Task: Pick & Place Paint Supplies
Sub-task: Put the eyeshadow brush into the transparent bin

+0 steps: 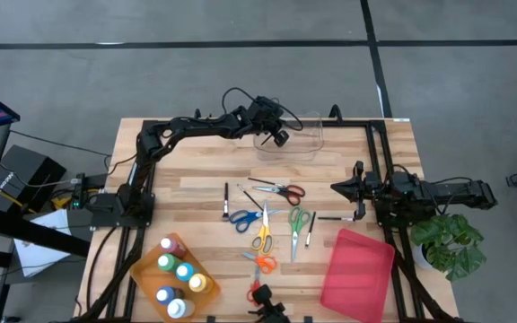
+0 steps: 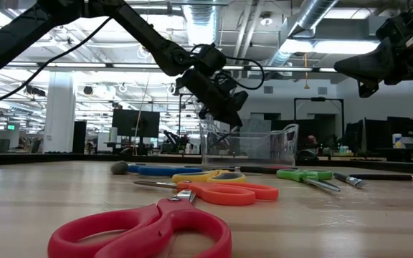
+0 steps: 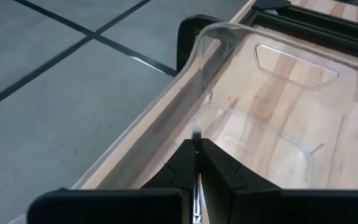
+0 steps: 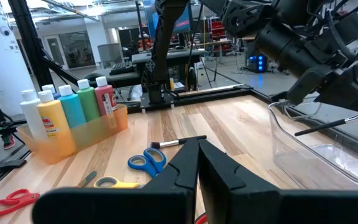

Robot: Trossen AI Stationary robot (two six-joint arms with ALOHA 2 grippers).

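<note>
My left gripper (image 1: 279, 136) hangs over the clear plastic bin (image 1: 316, 142) at the table's far edge, shut on a thin dark brush (image 4: 327, 125). My right gripper (image 1: 337, 188) waits shut above the table's right side, holding nothing. Several scissors lie flat mid-table: red (image 1: 282, 190), blue (image 1: 243, 218), yellow (image 1: 262, 233), green (image 1: 296, 221) and orange (image 1: 264, 262). Loose brushes (image 1: 226, 199) (image 1: 311, 229) lie among them. Paint bottles (image 1: 176, 274) stand in an orange tray at the near left. My left gripper pinches the brush between its two fingers (image 3: 182, 163). The brush runs along them, and its end (image 3: 196, 132) sticks out past the fingertips. The brush is lifted clear above the open bin, slanting slightly down, as the right wrist view shows.
A pink tray (image 1: 359, 271) lies at the near right. Another red pair of scissors (image 2: 145, 228) lies at the near edge. A potted plant (image 1: 451, 240) stands beyond the table's right edge. Bare wood shows around the bin and on the table's left side.
</note>
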